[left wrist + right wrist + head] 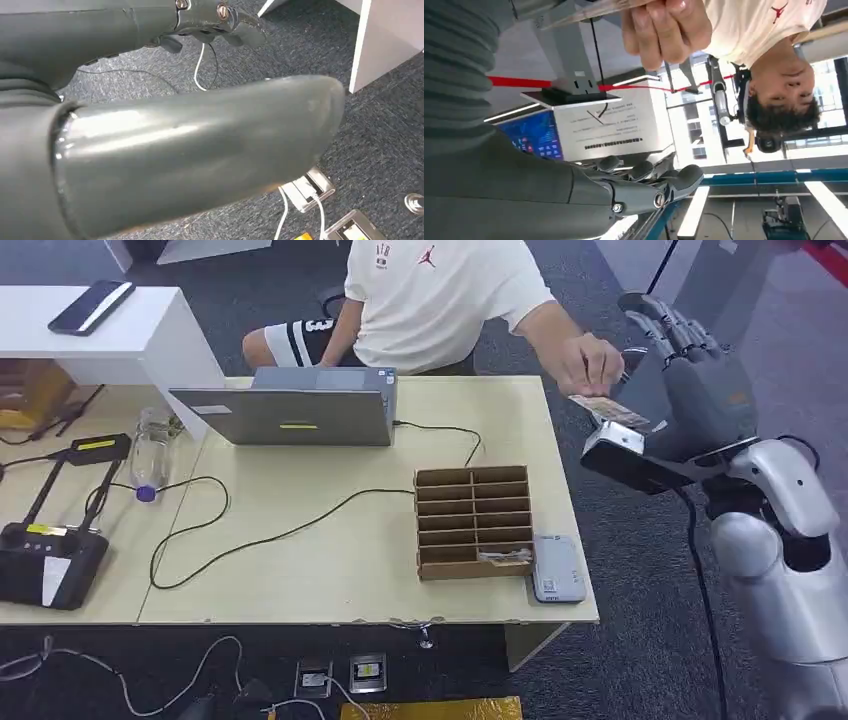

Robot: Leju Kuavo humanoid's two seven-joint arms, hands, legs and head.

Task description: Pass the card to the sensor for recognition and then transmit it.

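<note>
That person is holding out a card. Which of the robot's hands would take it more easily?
Probably the right hand: it is raised, fingers spread, beside the card in the person's hand. The left hand hangs over the floor.

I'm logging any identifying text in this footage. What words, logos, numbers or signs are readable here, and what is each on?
No text reads with certainty.
White T-shirt: a red jumping-figure logo and small red chest print, too small to read.
White signboard: several printed lines, blurred and upside down.
Blue screen: graphics, illegible.
Card in the person's hand: print too small.
Yellow labels on the black devices: illegible.
</note>
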